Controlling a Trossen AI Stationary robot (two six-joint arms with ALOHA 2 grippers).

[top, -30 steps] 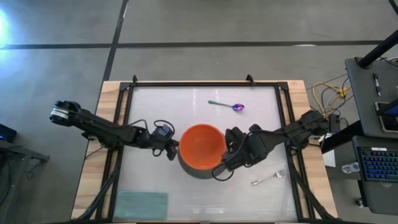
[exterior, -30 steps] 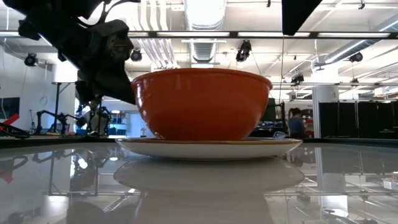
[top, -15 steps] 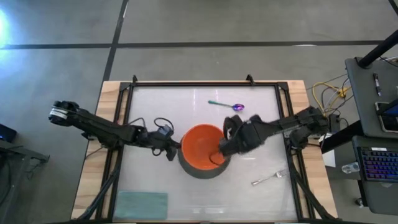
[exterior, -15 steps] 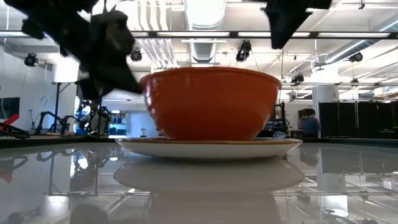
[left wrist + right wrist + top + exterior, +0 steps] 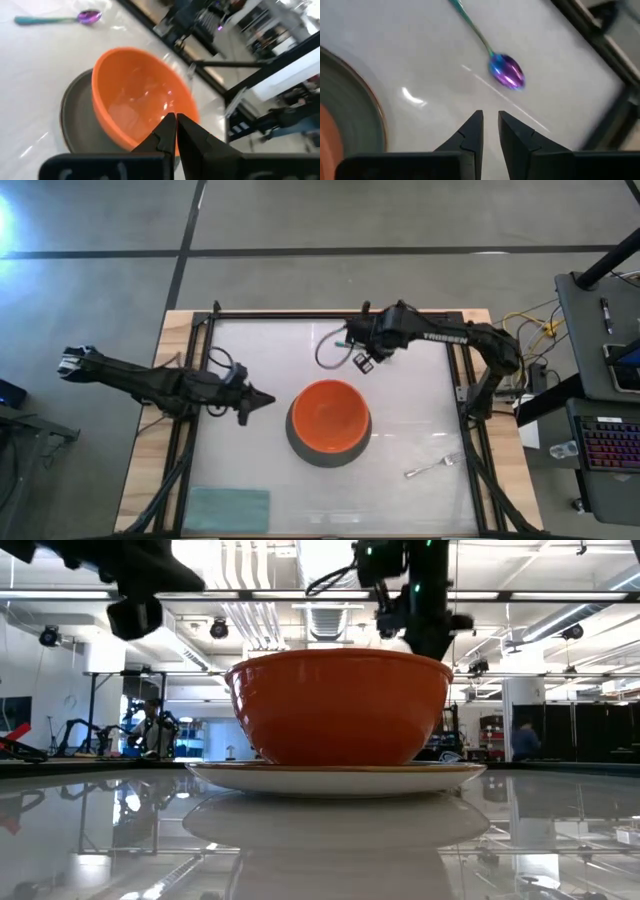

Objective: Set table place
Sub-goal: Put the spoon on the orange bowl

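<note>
The orange bowl (image 5: pixel 330 415) stands upright by its base on the grey-green plate (image 5: pixel 300 452), which lies flat on the white table (image 5: pixel 250 350). It also shows in the low view (image 5: pixel 335 705). The teal-handled, purple-headed spoon (image 5: pixel 506 70) lies flat on the table at the far side. My right gripper (image 5: pixel 352 338) hovers well above it with its fingers slightly apart and empty (image 5: pixel 490 125). The silver fork (image 5: pixel 432 468) lies at the near right. My left gripper (image 5: pixel 262 400) is shut and empty, left of the bowl (image 5: pixel 175 122).
A teal cloth (image 5: pixel 228 508) lies flat at the table's near left corner. A black frame (image 5: pixel 330 314) runs around the tabletop. A loop of cable (image 5: pixel 325 352) hangs from my right arm near the spoon. There is free table to the right of the plate.
My right gripper has left the bowl's right rim, come down a little, and swung to the table's far side, over the spoon. My left gripper has drawn back from the bowl toward the table's left edge. The bowl has shifted slightly and now stands still on the plate.
</note>
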